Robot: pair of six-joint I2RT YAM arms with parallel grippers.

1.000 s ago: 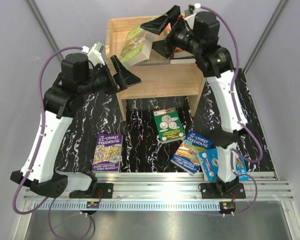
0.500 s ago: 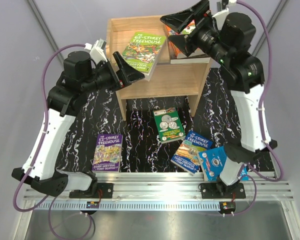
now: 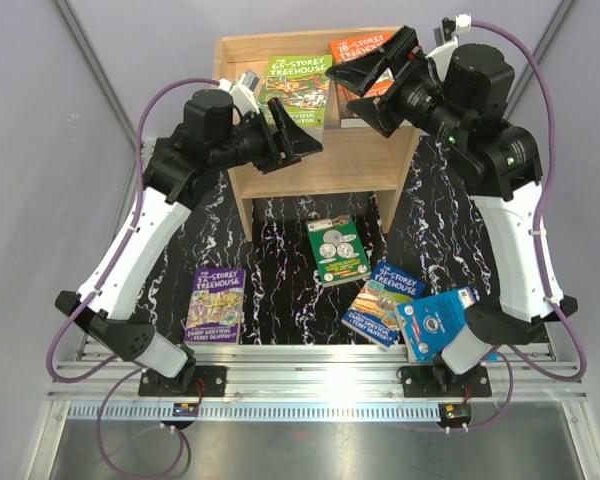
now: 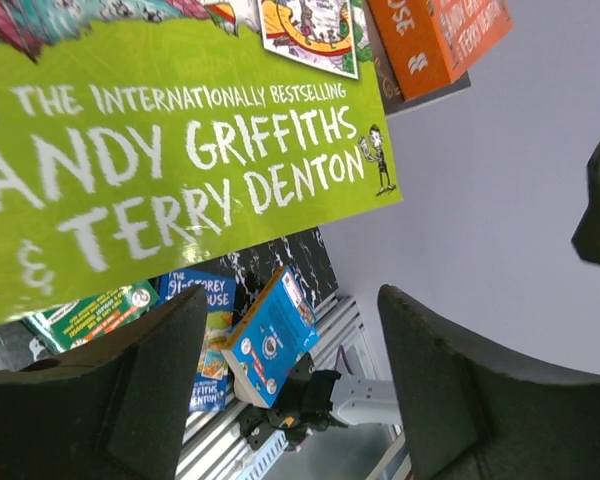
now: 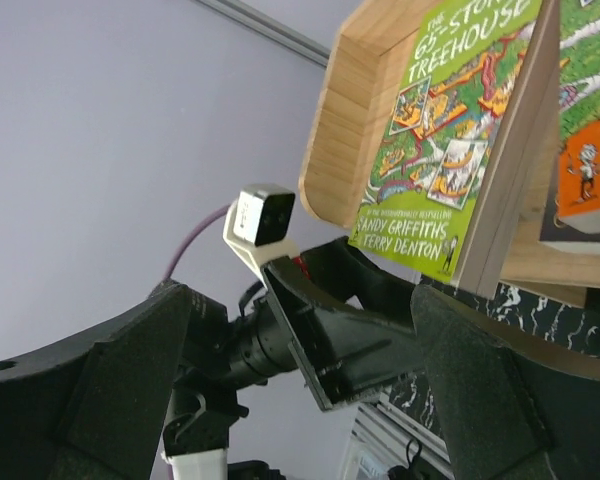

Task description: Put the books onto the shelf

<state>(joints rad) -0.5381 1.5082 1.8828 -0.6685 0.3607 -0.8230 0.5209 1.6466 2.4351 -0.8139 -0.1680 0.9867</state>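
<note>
The light wooden shelf (image 3: 320, 165) stands at the back of the table. On its top tier rests a green Treehouse book (image 3: 298, 88), cover up, beside an orange book (image 3: 365, 52) stacked on a darker one. My left gripper (image 3: 298, 140) is open just below the green book's lower edge (image 4: 180, 150), nothing between its fingers (image 4: 150, 380). My right gripper (image 3: 365, 88) hovers open over the shelf's right half, holding nothing. On the table lie a purple book (image 3: 216, 305), a green coin-cover book (image 3: 337, 250), a blue Treehouse book (image 3: 382, 302) and a bright blue book (image 3: 435, 322).
The bright blue book (image 4: 272, 335) leans against the right arm's base at the near rail (image 3: 320, 365). The shelf's side panel (image 5: 340, 140) is close beside the left gripper (image 5: 380, 320). The black marbled mat (image 3: 280, 235) lies in front of the shelf, grey walls on either side.
The right gripper drew back right from the green book. The book settled straighter on the top tier. The left arm swung right toward the shelf, its jaws narrowing a little.
</note>
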